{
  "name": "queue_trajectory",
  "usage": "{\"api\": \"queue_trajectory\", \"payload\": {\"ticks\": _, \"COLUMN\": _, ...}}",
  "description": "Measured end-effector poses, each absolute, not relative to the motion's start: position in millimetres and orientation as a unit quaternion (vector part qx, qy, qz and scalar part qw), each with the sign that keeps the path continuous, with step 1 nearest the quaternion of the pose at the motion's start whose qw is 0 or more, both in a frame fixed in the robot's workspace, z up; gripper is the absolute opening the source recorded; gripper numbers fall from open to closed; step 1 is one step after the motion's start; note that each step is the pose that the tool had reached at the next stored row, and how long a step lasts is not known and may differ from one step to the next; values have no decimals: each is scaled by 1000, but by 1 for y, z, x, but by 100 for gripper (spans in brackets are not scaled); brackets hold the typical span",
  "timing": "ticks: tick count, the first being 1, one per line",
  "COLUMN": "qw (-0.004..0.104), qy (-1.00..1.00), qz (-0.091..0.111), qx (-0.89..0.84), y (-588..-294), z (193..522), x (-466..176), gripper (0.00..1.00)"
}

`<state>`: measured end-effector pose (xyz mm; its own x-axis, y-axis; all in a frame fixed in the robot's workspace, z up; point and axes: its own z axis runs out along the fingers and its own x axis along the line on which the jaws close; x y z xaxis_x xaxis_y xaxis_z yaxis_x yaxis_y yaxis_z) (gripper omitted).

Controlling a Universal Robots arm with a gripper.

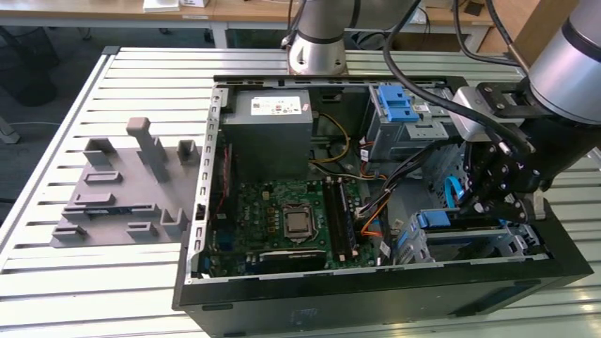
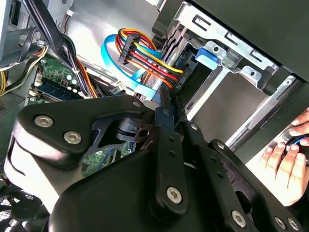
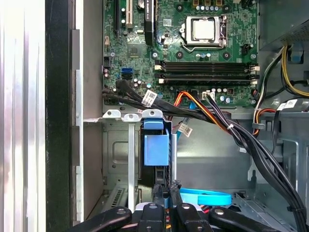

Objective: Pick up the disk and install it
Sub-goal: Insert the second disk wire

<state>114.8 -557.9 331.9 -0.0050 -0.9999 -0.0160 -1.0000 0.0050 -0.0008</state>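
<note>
A slatted metal table [image 1: 141, 282] holds one open computer case [image 1: 376, 296] and one grey block of holders [image 1: 122, 190]. Inside the case sit one green board [image 1: 281, 218], one grey power box [image 1: 267, 130] and two blue brackets, one at the back [image 1: 399, 105]. The one gripper [image 1: 493, 204] hangs low in the case by the drive cage [image 1: 479, 243]. Its jaws are pressed close together on the disk [image 3: 155, 166], which stands on edge in the cage slot. One hand [image 2: 285, 162] holds a small dark object beyond the case.

No legible text anywhere. White label on the grey metal power supply box [image 1: 279, 107] carries print, too small to read.
</note>
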Motion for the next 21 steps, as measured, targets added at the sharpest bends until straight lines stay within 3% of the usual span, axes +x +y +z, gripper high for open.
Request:
{"api": "queue_trajectory", "payload": {"ticks": 10, "qw": 6, "qy": 709, "qz": 5, "qx": -705, "y": -558, "z": 330, "x": 115, "gripper": 17}}
{"api": "queue_trajectory", "payload": {"ticks": 12, "qw": 6, "qy": 709, "qz": 5, "qx": -705, "y": -558, "z": 330, "x": 115, "gripper": 18}}
{"api": "queue_trajectory", "payload": {"ticks": 13, "qw": 6, "qy": 709, "qz": 5, "qx": -705, "y": -558, "z": 330, "x": 115, "gripper": 24}}
{"api": "queue_trajectory", "payload": {"ticks": 21, "qw": 6, "qy": 709, "qz": 6, "qx": -705, "y": -558, "z": 335, "x": 115, "gripper": 24}}
